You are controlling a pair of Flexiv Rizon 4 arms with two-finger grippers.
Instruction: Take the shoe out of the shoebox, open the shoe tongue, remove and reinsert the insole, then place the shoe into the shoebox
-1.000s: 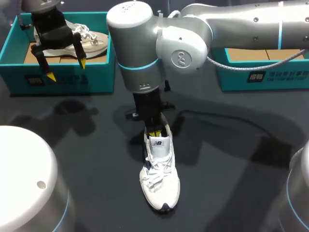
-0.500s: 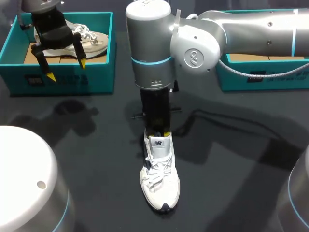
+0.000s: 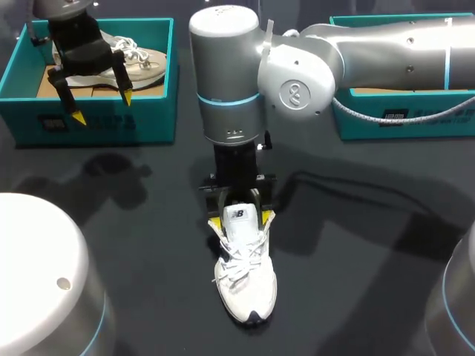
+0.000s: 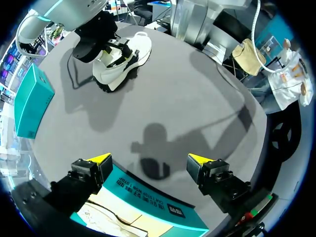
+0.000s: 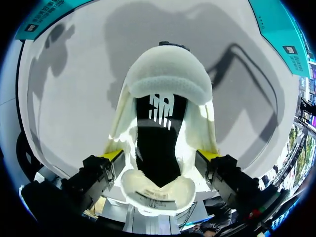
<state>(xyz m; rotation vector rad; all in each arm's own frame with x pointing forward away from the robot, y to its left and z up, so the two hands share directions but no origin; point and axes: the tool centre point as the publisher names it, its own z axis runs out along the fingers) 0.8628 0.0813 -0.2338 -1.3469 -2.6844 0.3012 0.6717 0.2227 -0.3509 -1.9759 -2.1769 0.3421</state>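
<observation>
The white shoe (image 3: 245,276) stands on the counter (image 3: 356,245), well apart from the shoebox (image 3: 415,122), with the right pincer (image 3: 241,219) open inside its collar (gripping nothing). Closing from here could pinch the collar walls and tip or drag the shoe, missing the insole (image 5: 158,153) inside.

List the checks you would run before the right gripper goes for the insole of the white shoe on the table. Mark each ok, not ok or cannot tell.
1. Shoe is out of the box and upright on the table: ok.
2. Tongue is tipped toward the toe, leaving the opening uncovered: ok.
3. Right gripper is open, with both fingers inside the shoe's opening: ok.
4. Insole shows dark inside the shoe: ok. Whether it lies flat: cannot tell.
5. Left gripper is open above the left shoebox, far from the shoe: ok.
</observation>
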